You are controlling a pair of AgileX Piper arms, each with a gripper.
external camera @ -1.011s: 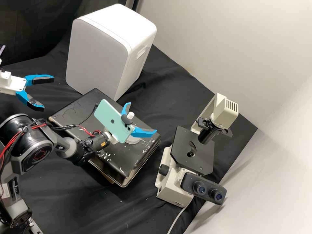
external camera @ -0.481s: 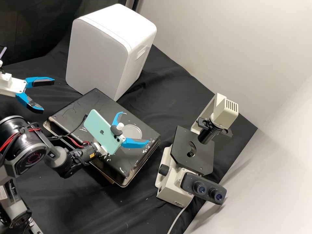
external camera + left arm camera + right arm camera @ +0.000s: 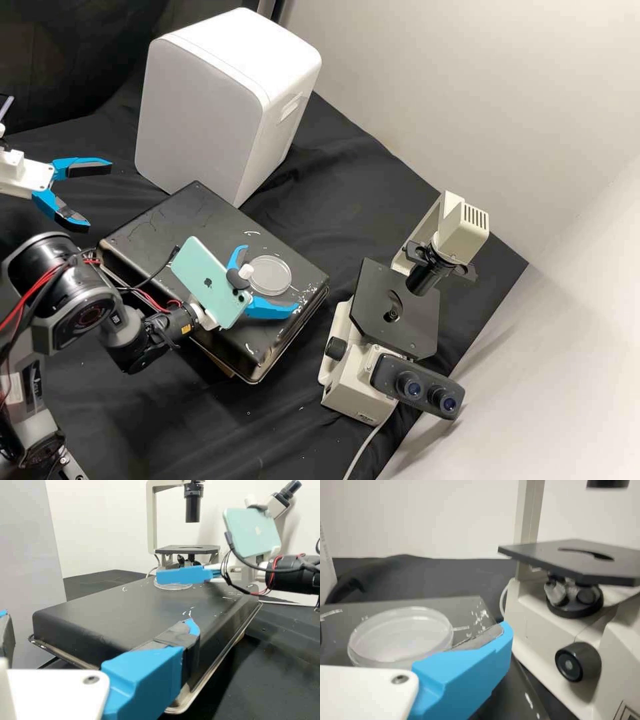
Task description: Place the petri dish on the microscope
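A clear round petri dish [image 3: 269, 275] lies on the right part of a black tray [image 3: 170, 220]. My right gripper [image 3: 269, 279], with a mint phone [image 3: 210, 283] clamped behind it, is open and low over the tray, its two blue fingers either side of the dish. In the right wrist view the dish [image 3: 400, 636] sits just inside one blue finger [image 3: 470, 665], and I cannot tell whether they touch. The microscope [image 3: 393, 333] stands to the right with its black stage [image 3: 400, 303] bare. My left gripper [image 3: 99, 193] hangs open beyond the tray's left end, holding nothing.
A tall white box [image 3: 220, 93] stands behind the tray. A white wall runs along the bench's right side, close to the microscope. Black cloth covers the bench, with open room in front of the tray. The microscope's cable [image 3: 363, 447] trails off the front.
My right gripper has drawn back toward the front left and dropped lower, uncovering the dish, which now shows between its fingers. The left gripper stayed in place.
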